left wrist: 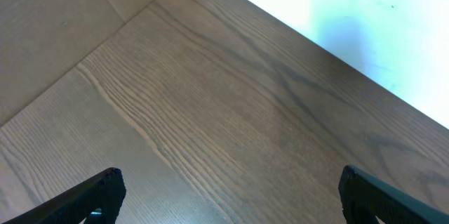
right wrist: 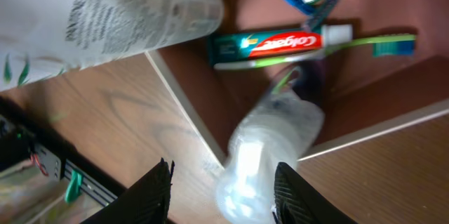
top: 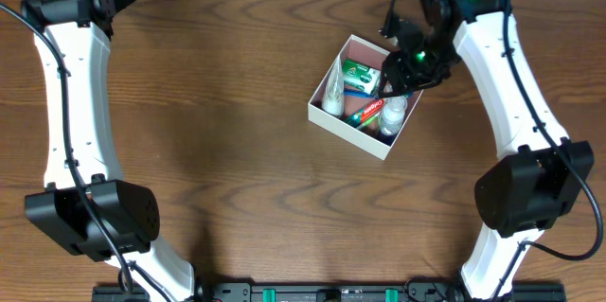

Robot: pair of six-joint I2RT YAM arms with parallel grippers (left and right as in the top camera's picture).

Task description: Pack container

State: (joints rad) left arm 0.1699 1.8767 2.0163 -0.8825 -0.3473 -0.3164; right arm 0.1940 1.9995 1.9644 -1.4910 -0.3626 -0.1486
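my right gripper [right wrist: 224,189]: half open, bottle [right wrist: 270,147] loose inside it
my left gripper [left wrist: 231,192]: wide open, empty
container [top: 352,135]: 2 o'clock on surface [top: 237,151]
bottle: sits inside container, by its right wall

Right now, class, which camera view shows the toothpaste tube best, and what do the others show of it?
The right wrist view: the toothpaste tube lies close, its red and green label readable. The overhead view shows it only as a small red strip inside the container. The left wrist view shows none of it.
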